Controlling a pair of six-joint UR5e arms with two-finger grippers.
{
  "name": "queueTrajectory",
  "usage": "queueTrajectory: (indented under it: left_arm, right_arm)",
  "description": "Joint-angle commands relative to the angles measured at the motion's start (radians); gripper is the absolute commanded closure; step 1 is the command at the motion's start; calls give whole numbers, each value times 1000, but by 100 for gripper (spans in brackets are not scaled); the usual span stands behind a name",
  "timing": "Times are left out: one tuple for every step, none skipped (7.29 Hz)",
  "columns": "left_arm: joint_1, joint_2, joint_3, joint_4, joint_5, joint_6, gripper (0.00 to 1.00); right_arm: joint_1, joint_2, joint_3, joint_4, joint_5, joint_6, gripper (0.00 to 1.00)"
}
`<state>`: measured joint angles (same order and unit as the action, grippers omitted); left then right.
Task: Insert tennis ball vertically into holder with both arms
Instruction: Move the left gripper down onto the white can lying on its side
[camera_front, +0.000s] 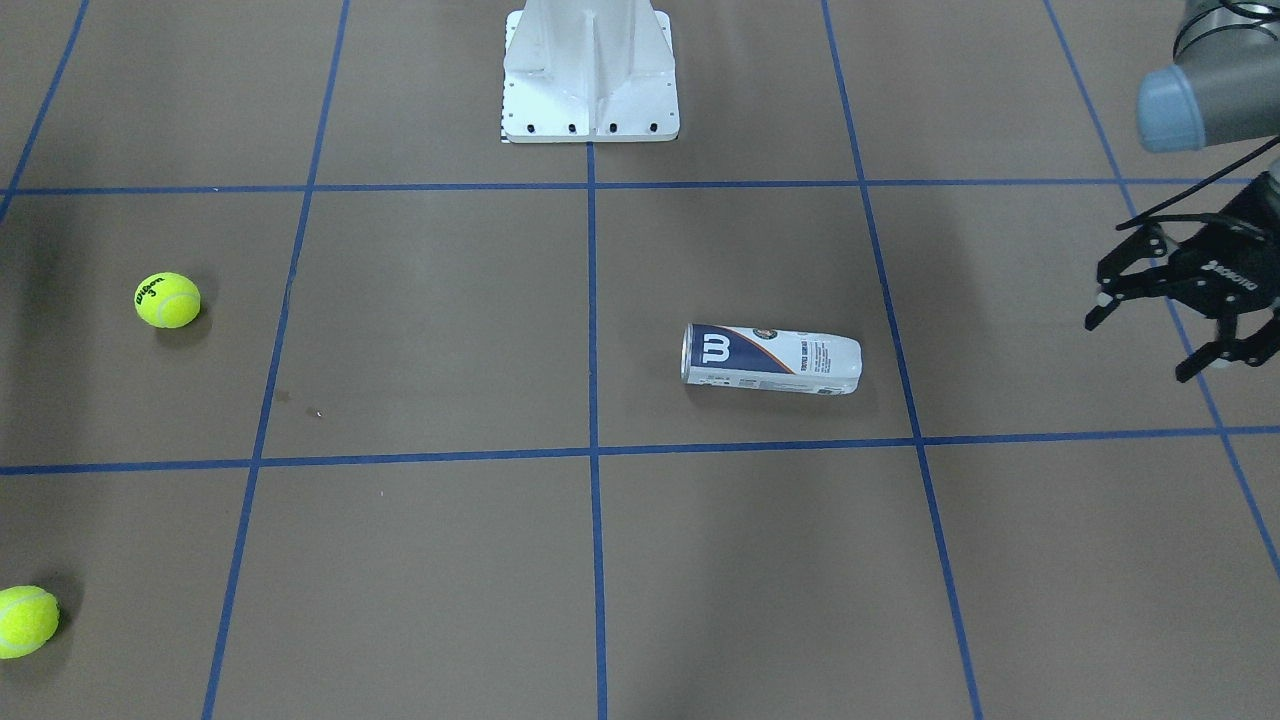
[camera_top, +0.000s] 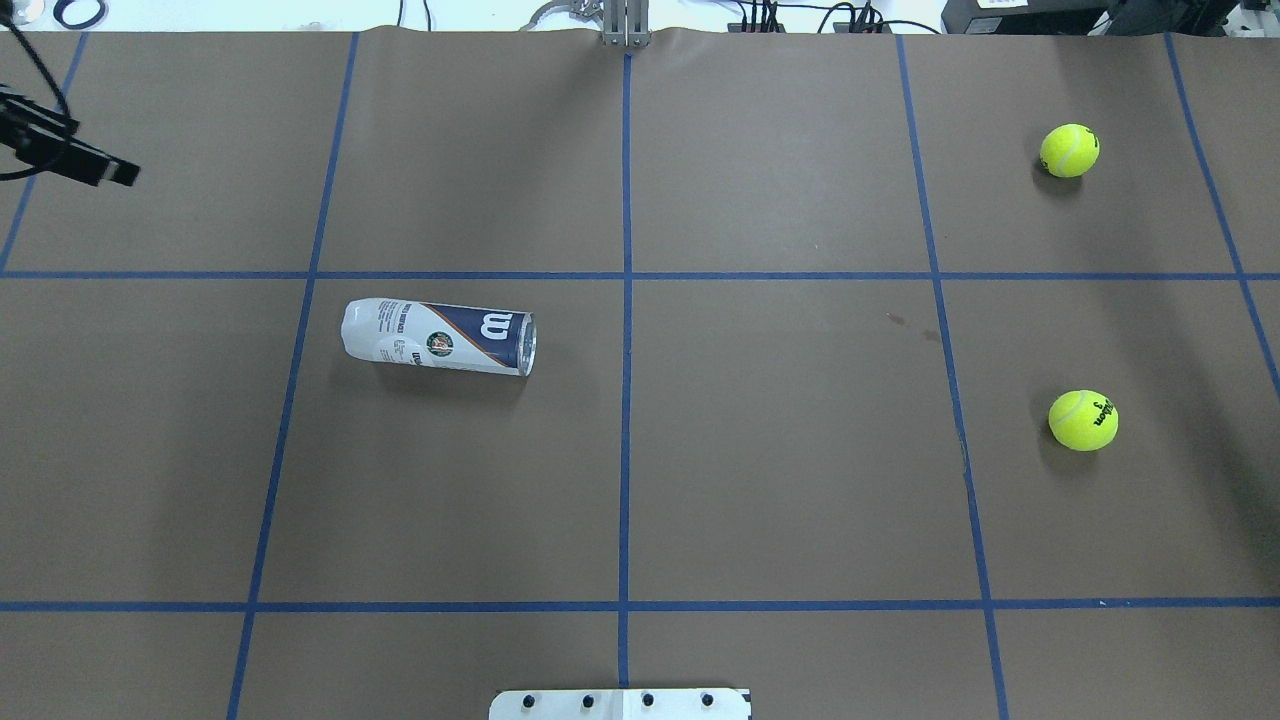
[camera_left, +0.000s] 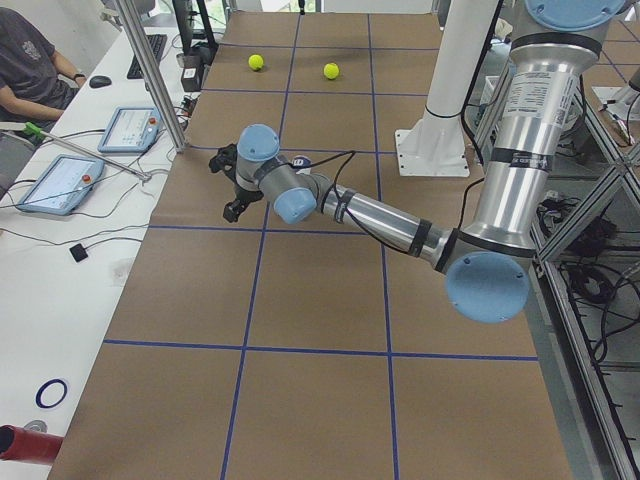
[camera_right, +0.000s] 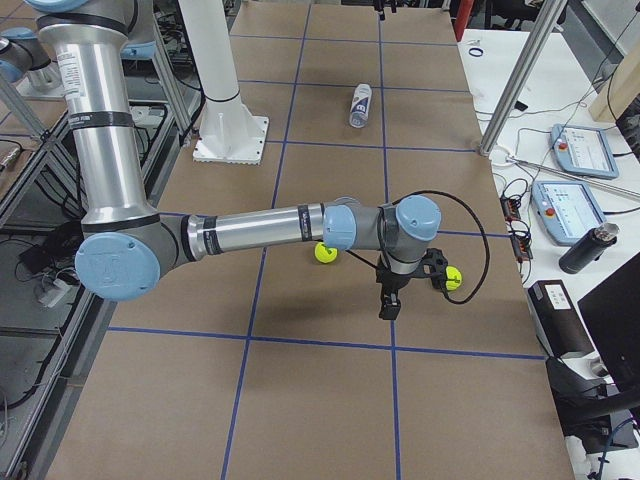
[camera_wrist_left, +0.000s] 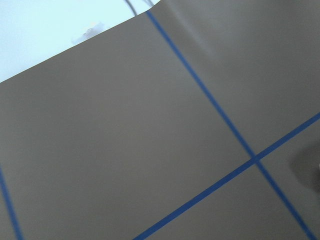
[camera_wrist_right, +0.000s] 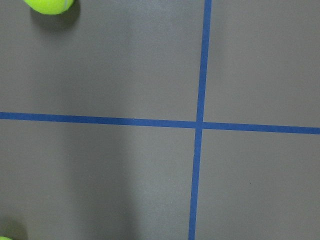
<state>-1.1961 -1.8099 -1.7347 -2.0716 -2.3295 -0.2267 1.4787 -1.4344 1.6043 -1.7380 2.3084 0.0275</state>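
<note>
The holder (camera_front: 770, 358) lies on its side on the brown table, silver rim toward the centre line; it also shows in the overhead view (camera_top: 438, 336) and far off in the exterior right view (camera_right: 360, 105). Two yellow tennis balls (camera_front: 167, 300) (camera_front: 25, 620) lie far from it on the robot's right side, also seen overhead (camera_top: 1083, 420) (camera_top: 1069, 150). My left gripper (camera_front: 1140, 348) hovers open and empty beyond the holder's closed end. My right gripper (camera_right: 392, 298) hangs between the two balls (camera_right: 325, 252) (camera_right: 453, 279); it is open.
The white metal base (camera_front: 590, 80) stands at the robot's edge of the table. Blue tape lines (camera_top: 625, 330) grid the table. A person (camera_left: 25, 60) sits at a side desk with tablets (camera_left: 135, 128) beyond the far edge.
</note>
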Motion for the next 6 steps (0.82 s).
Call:
queueTrajectory:
  left_arm:
    - [123, -130, 1, -4, 4, 0, 0]
    - [230, -178, 4, -4, 5, 4, 1]
    - [304, -242, 23, -2, 19, 30, 1]
    - [349, -285, 36, -1, 57, 100, 1]
    - [393, -292, 43, -1, 111, 174, 1]
    - [429, -311, 50, 7, 177, 246, 1]
  right_arm:
    - [0, 0, 2, 0, 0, -1, 1]
    - [0, -1, 5, 0, 5, -3, 1]
    - [0, -1, 5, 0, 15, -1, 1]
    - [0, -1, 2, 0, 25, -3, 1]
    - [0, -3, 3, 0, 28, -3, 1]
    - [0, -4, 6, 2, 34, -3, 1]
